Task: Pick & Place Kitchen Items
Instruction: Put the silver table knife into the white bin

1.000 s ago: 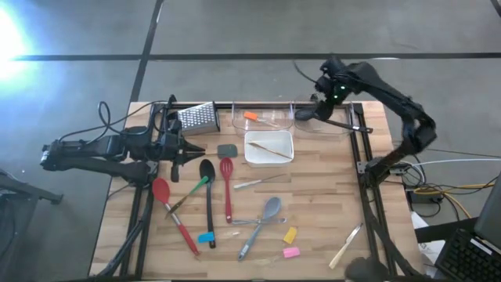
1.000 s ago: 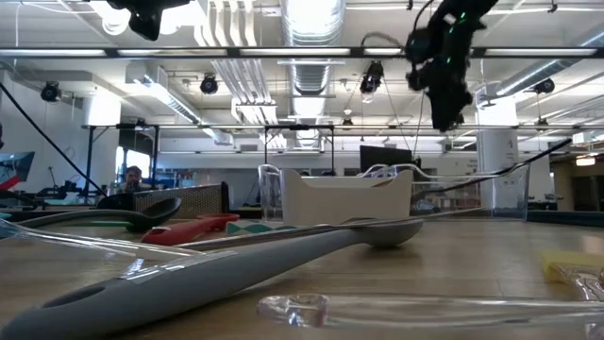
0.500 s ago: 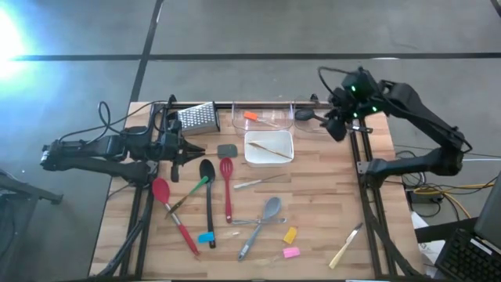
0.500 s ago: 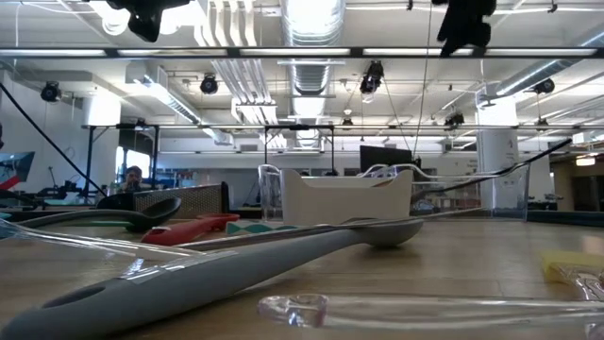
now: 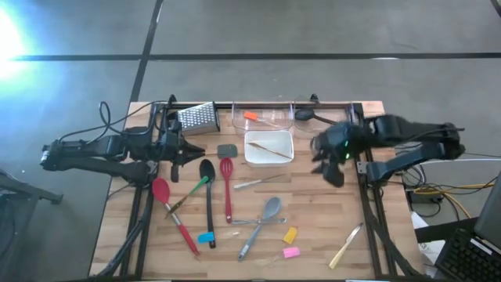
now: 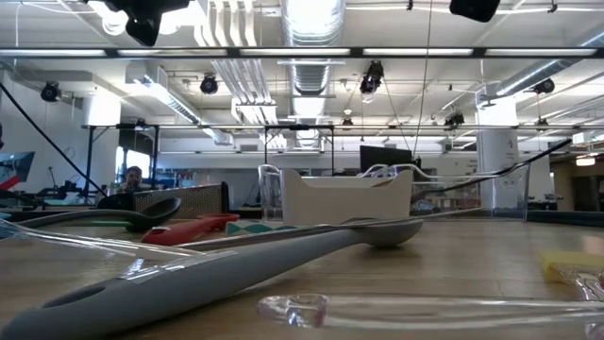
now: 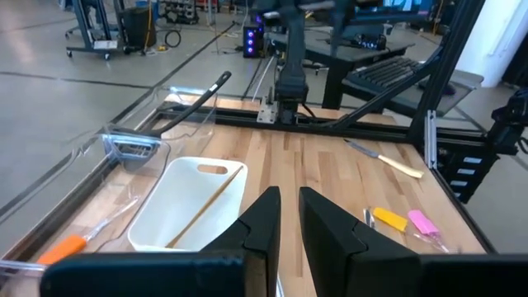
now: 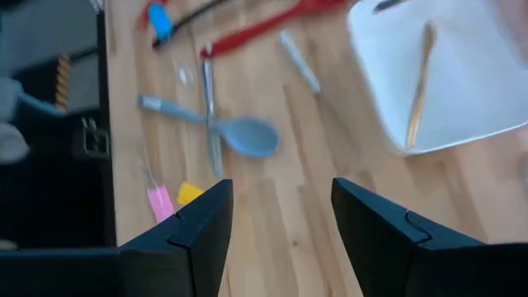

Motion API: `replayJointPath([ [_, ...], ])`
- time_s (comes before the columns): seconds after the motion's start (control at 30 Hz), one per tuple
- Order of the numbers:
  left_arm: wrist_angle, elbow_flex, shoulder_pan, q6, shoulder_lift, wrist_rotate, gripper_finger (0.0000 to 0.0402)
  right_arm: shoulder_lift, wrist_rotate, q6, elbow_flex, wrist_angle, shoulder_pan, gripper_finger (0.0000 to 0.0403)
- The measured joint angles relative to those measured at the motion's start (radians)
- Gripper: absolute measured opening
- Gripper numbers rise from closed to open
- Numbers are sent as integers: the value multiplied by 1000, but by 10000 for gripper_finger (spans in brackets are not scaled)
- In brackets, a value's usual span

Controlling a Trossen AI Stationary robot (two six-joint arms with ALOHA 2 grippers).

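Wide apart and holding nothing, the jaws of the right gripper (image 5: 332, 160) hung above the table's right side, near the white square tray (image 5: 268, 156). The left gripper (image 5: 190, 149) waited over the table's left side beside the steel grater (image 5: 197, 117), its fingers (image 7: 262, 221) nearly together with only a narrow gap and nothing between them.

Some sorting looked done: a wooden stick (image 5: 272, 148) lay in the tray, an orange piece (image 5: 250, 117) sat in one clear bin (image 5: 261, 126), and a black utensil (image 5: 307, 116) rested in the neighbouring bin. Much remained on the bare wood: the red spatulas (image 5: 227, 186), black spoon (image 5: 208, 188), grey spoon (image 5: 266, 213), blue piece (image 5: 206, 237), yellow piece (image 5: 290, 234), pink piece (image 5: 291, 252) and a wooden-handled knife (image 5: 346, 245) near the front right edge. By that count, the task seemed well under half finished.
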Motion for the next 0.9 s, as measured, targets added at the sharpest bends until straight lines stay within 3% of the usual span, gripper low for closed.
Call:
replayJointPath([
  [0.37,-4,0,0,0,0,0,53,133,135,156,-142,107,280,195],
  [0.63,-9,0,0,0,0,0,53,273,192,81,-164,263,373,165],
  [0.9,-9,0,0,1,0,0,53,400,195,-19,-162,429,372,140],
])
